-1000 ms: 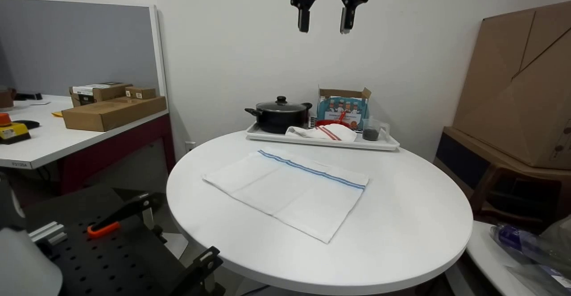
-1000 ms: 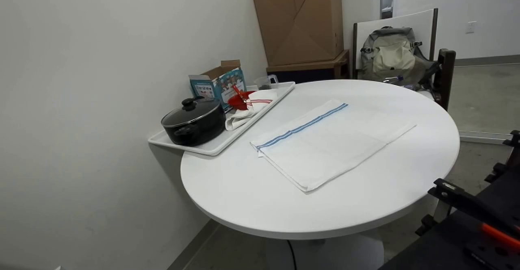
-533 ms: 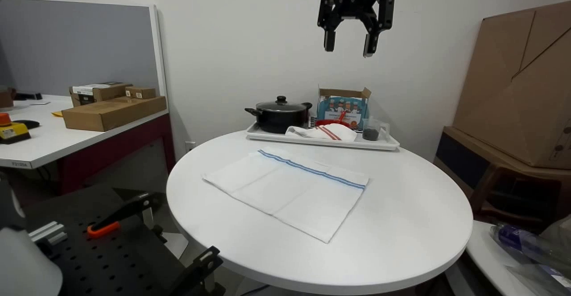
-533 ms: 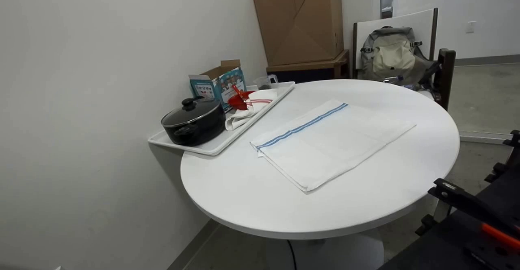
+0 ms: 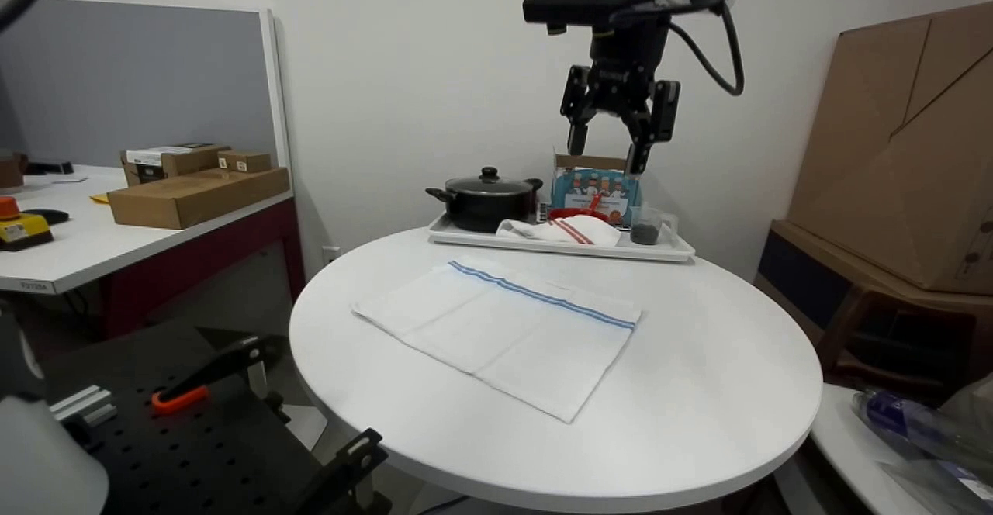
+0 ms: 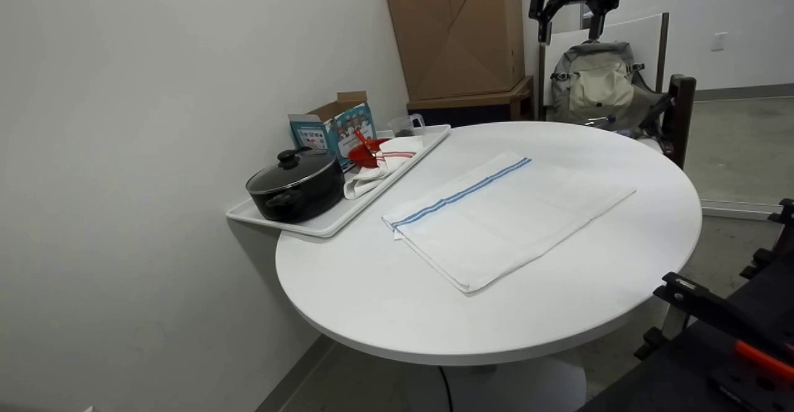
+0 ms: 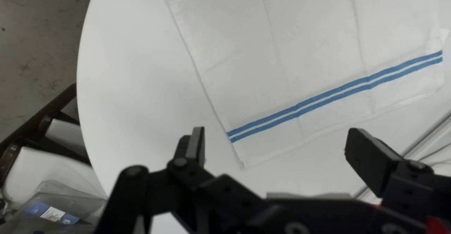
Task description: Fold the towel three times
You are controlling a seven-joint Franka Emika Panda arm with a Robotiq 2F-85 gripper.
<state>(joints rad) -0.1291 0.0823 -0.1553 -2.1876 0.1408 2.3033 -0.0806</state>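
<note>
The white towel with a double blue stripe near one edge lies flat on the round white table [image 5: 721, 391]. It shows in both exterior views [image 5: 504, 336] [image 6: 508, 226] and in the wrist view [image 7: 313, 40]. Its layered edge suggests it is folded over. My gripper [image 5: 607, 150] is open and empty, pointing down, well above the table. It also shows at the top of an exterior view [image 6: 569, 32]. In the wrist view, the striped edge and a towel corner lie below and between the spread fingers [image 7: 275, 135]. The gripper does not touch the towel.
A white tray [image 5: 465, 237] stands at the table's wall side. It holds a black lidded pot [image 5: 487, 206], a red-striped cloth [image 5: 583, 229], a red bowl [image 6: 363, 156], a clear cup [image 5: 645, 228] and an open blue box [image 6: 355, 128]. A large carton [image 5: 892, 158] stands beyond the table.
My gripper has come down from the top of both exterior views and moved somewhat right in the view where it began visible. It stays open. The towel has not moved.
</note>
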